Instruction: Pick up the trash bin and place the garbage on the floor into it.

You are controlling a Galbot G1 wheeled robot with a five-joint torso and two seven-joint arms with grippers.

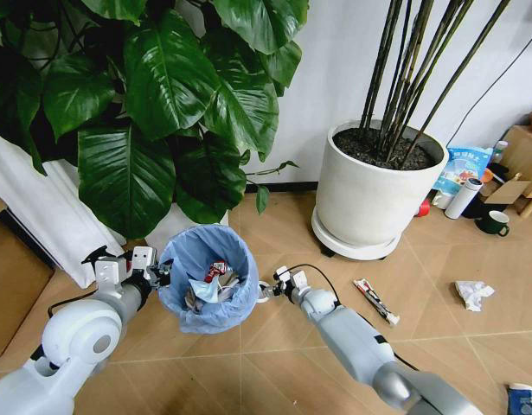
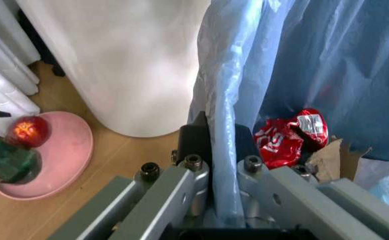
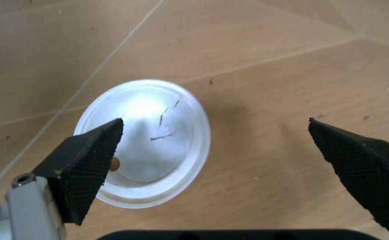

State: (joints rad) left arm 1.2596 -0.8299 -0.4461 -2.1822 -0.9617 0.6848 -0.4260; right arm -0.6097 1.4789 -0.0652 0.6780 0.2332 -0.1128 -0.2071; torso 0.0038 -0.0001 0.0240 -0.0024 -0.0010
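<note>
Black ribbed fingertips [image 3: 88, 167] of the right gripper [image 3: 231, 170] spread wide in the right wrist view, hovering above a white translucent plastic disc [image 3: 144, 160] that lies on the tan herringbone wood-look floor [image 3: 281, 55]; nothing is between them. In the head view that right gripper [image 1: 267, 290] sits at lower centre, just right of the small round trash bin lined with a thin pale blue plastic bag [image 1: 205, 281].

At lower left of the head view, the left gripper [image 1: 157, 275] meets the bin's left rim, and the bin hangs clear of the floor. From the left wrist view, the left gripper [image 2: 214, 150] is closed tight on a fold of the blue liner and the rim. Inside the bin lie a crumpled red wrapper [image 2: 291, 137], a tan paper scrap [image 2: 324, 160] and pale wads.

Toward the right of the head view, 1 long thin wrapper [image 1: 375, 302] and 1 white tissue wad [image 1: 473, 294] lie on the floor, with a blue-white packet [image 1: 522, 400] at the lower right corner. 1 big white plant pot [image 1: 374, 194] stands at upper right.
</note>
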